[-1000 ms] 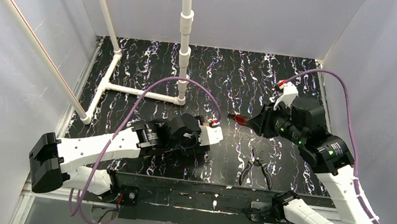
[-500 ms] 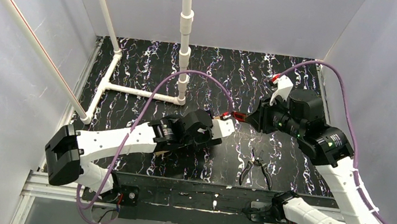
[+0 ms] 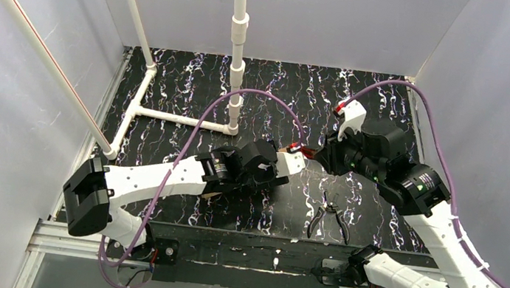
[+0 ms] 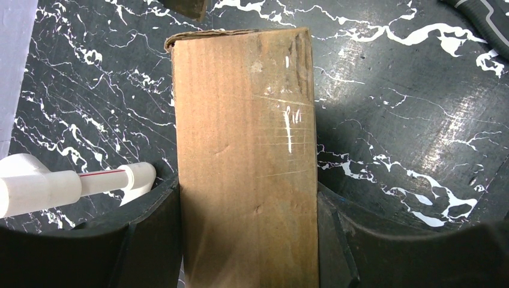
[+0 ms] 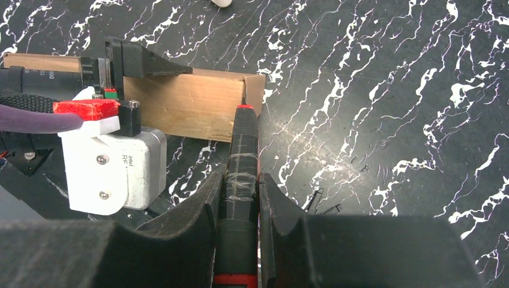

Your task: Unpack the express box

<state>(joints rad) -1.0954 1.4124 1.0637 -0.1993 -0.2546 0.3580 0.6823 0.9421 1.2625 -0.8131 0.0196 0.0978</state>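
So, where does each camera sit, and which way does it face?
Top external: fixed above and behind the arms, facing down on the table; the left arm and right arm show.
Left wrist: on the left wrist, facing down on the express box clamped in the left pincer.
Right wrist: on the right wrist, facing along the black-and-red tool in the right pincer; the left arm shows too.
Shared: both wrist views show the express box.

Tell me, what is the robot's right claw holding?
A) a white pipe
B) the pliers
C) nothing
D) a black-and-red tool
D: the right gripper is shut on a black-and-red tool, its tip at the end of the express box; the pliers lie loose nearby.
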